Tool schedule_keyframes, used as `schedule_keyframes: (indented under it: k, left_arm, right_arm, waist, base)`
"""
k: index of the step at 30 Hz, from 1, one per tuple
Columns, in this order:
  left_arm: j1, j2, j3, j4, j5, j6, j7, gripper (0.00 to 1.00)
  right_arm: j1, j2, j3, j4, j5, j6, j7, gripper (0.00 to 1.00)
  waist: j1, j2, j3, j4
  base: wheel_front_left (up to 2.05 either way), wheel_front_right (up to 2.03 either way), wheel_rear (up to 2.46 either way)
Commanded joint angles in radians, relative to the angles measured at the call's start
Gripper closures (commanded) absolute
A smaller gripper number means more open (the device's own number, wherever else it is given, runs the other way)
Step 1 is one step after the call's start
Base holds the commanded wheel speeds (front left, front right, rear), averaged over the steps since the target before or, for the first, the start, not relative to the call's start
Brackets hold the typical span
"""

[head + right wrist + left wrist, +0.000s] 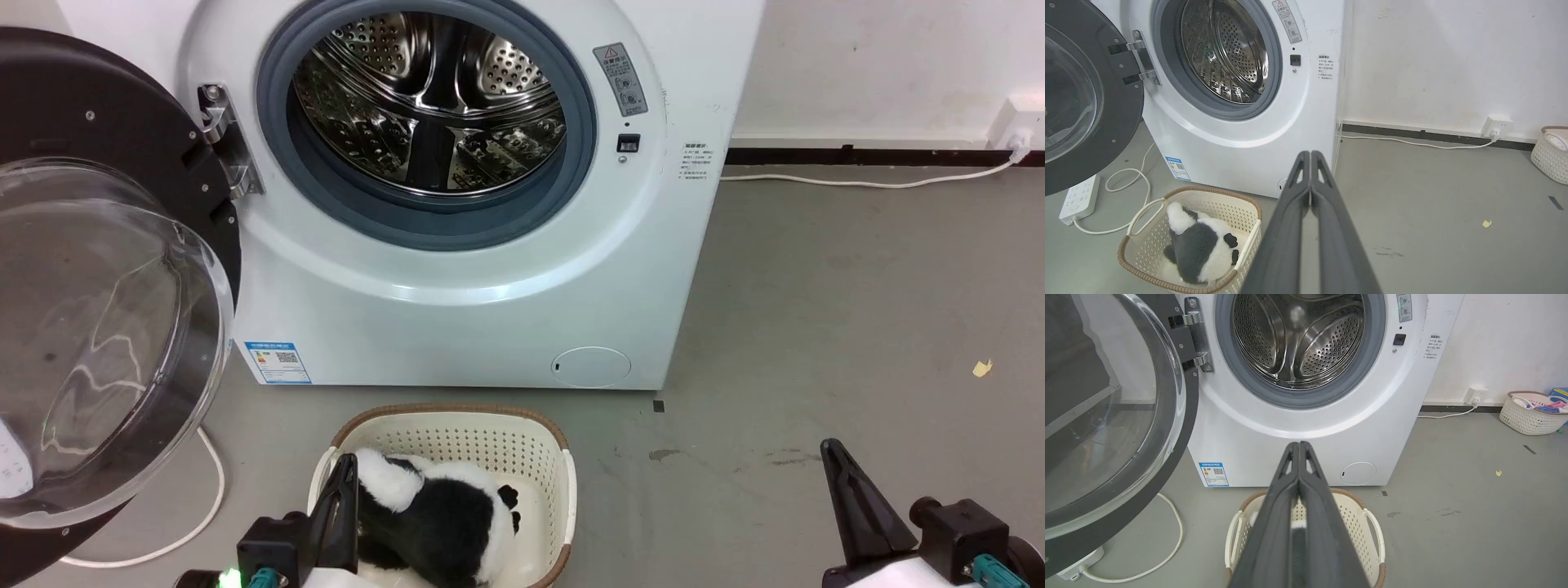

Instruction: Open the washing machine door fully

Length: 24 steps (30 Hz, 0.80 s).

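My left gripper (349, 467) (1299, 446) has its 2 fingers pressed together along their length and holds nothing; it sits low at the near left, over the left rim of a cream basket (457, 413). From the head view I cannot tell whether it touches the rim or the panda toy (445, 518) lying inside. My right gripper (831, 447) (1310, 154) is likewise closed tight and empty, over bare grey floor (816, 310) at the near right, well apart from the basket and the machine. The basket stands just in front of the washer (457, 327), near its small round white flap (590, 366). Beyond it the door (98, 327) (1106, 416) (1077, 102) is swung out wide to the left on its metal hinge (224, 143). Its inner face and bulging glass bowl are turned toward me, and its black rim is clear of the opening. The steel drum (433, 106) is fully exposed inside its grey seal (588, 122). A white cable (208, 506) loops on the floor under the door, running to a power strip (1079, 198) at the far left. To the right of the washer another cable (1412, 142) runs along the wall base to a socket (1496, 124), with a 2nd basket (1531, 412) at the far right.
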Motion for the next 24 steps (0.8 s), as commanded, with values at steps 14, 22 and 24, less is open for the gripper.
schedule_keyframes:
  k: [14, 22, 24]
  left_arm:
    - [-0.021, 0.001, 0.018, -0.022, 0.023, -0.005, 0.033, 1.00]
    - [-0.026, 0.001, 0.025, -0.032, 0.031, -0.006, 0.049, 1.00]
    - [-0.028, 0.001, 0.027, -0.035, 0.034, -0.007, 0.056, 1.00]
  right_arm:
    - [-0.022, 0.002, 0.010, -0.015, -0.015, 0.000, 0.031, 1.00]
    - [-0.028, 0.002, 0.014, -0.020, -0.019, 0.000, 0.048, 1.00]
    - [-0.031, 0.002, 0.015, -0.022, -0.021, 0.000, 0.054, 1.00]
  waist:
    - [0.0000, 0.0000, 0.001, 0.001]
    - [0.0000, 0.0000, 0.002, 0.001]
    - [0.0000, 0.0000, 0.002, 0.002]
  base:
    - [0.00, 0.00, 0.00]
    - [0.00, 0.00, 0.00]
    - [0.00, 0.00, 0.00]
